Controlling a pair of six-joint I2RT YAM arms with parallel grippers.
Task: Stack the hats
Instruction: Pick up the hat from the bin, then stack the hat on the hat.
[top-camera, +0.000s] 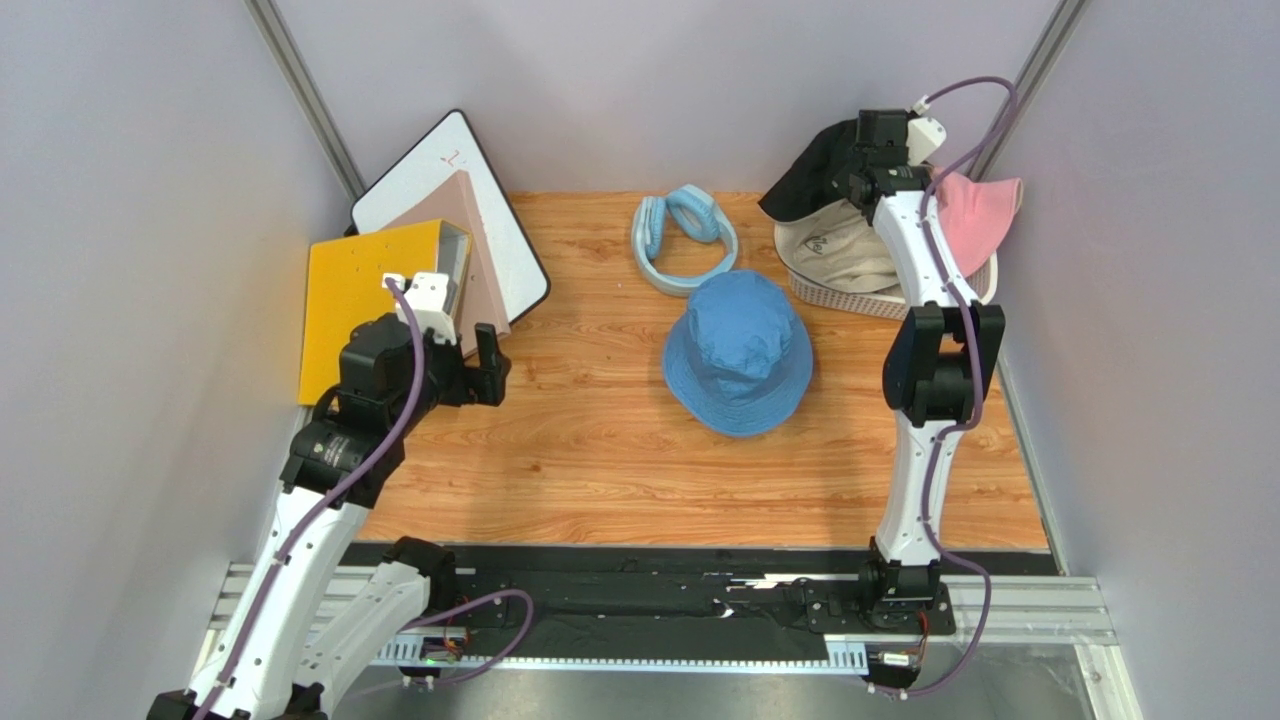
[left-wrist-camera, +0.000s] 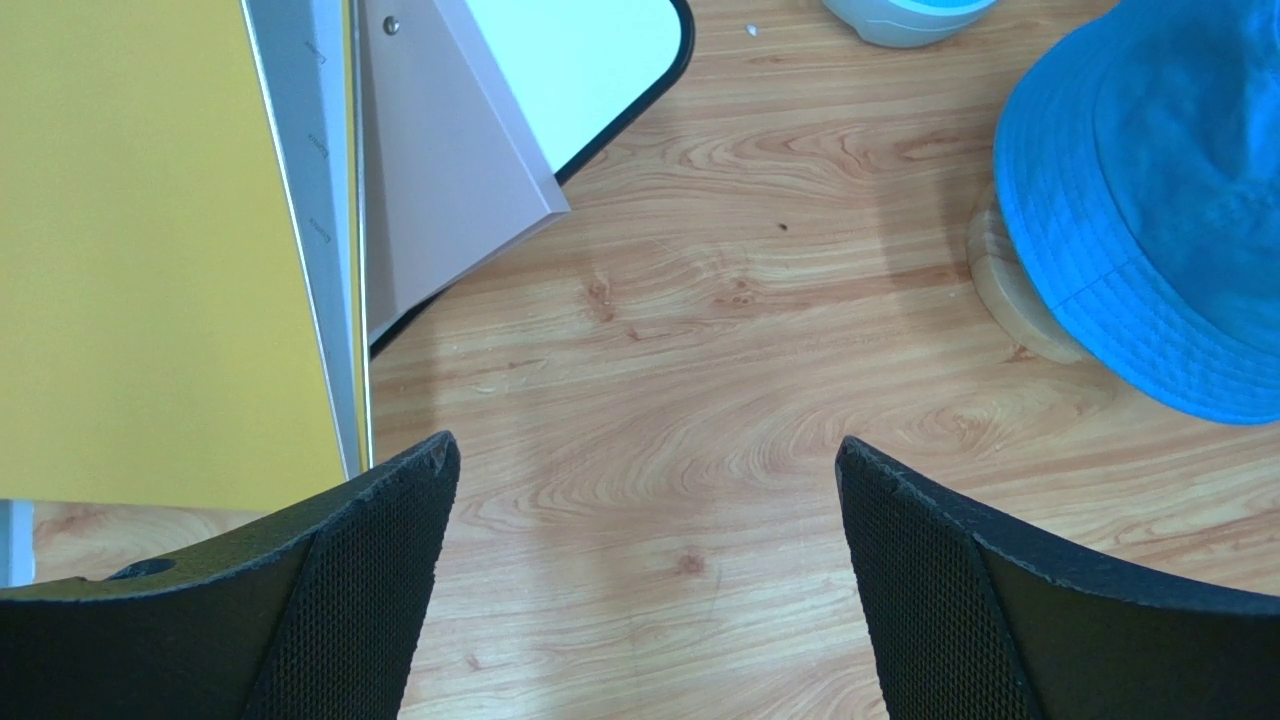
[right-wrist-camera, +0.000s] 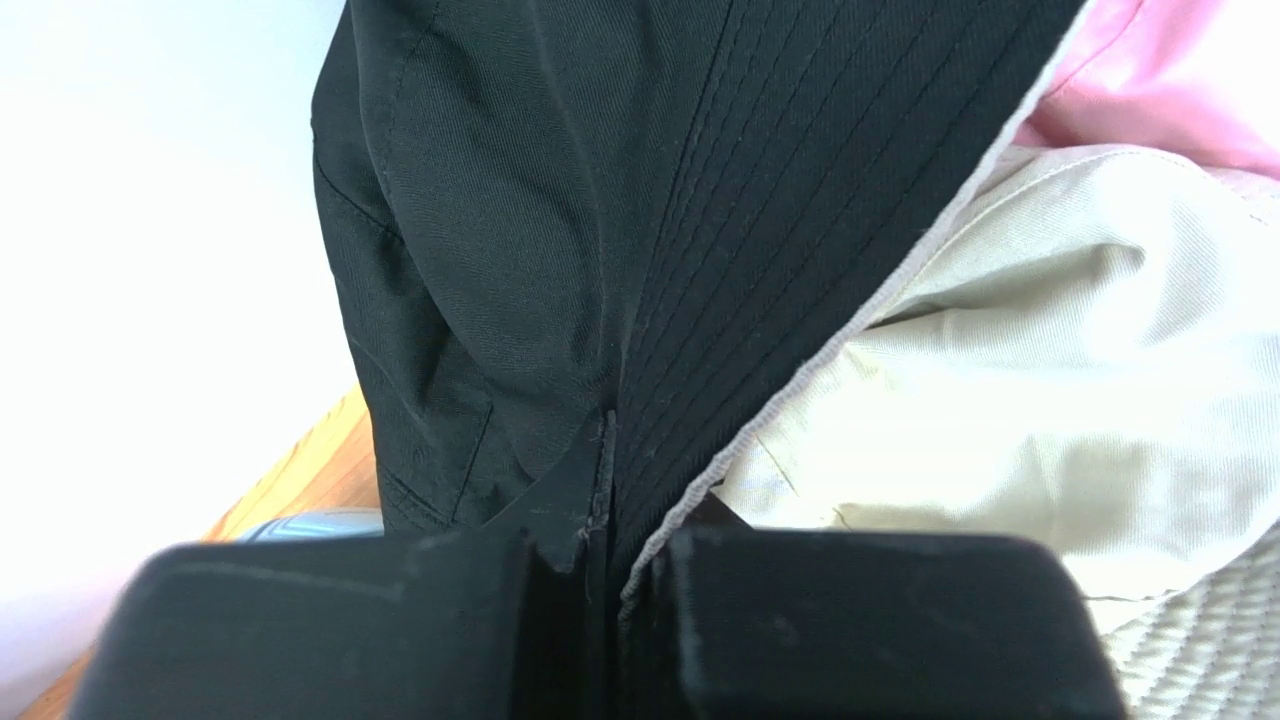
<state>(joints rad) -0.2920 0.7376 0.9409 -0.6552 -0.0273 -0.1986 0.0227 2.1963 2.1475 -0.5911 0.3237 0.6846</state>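
The right gripper (right-wrist-camera: 609, 548) is pinched tight on a fold of the soft black fabric bucket hat (right-wrist-camera: 601, 225). Its jaws are together with only cloth between them, close to where the stitched brim meets the crown. Such a thin pinch is probably used because limp fabric offers no firmer hold. The black hat hangs from that pinch above the far-left side of the white woven basket (top-camera: 834, 297) in the table's far right corner; whether it is fully free of the basket I cannot tell. Inside the basket lies a beige fabric bucket hat (right-wrist-camera: 1022, 405), and a pink fabric hat (top-camera: 980, 218) drapes over the basket's right rim. The blue fabric bucket hat (top-camera: 739, 353) sits crown-up mid-table on a round wooden stand (left-wrist-camera: 1022, 293), of which only an edge shows under the brim. It looks like the base of the stack, with the basket's hats to be brought over one at a time. The left gripper (left-wrist-camera: 646, 465) hovers empty with jaws wide apart over the bare wooden tabletop (left-wrist-camera: 721, 375), left of the blue hat and out of the way.
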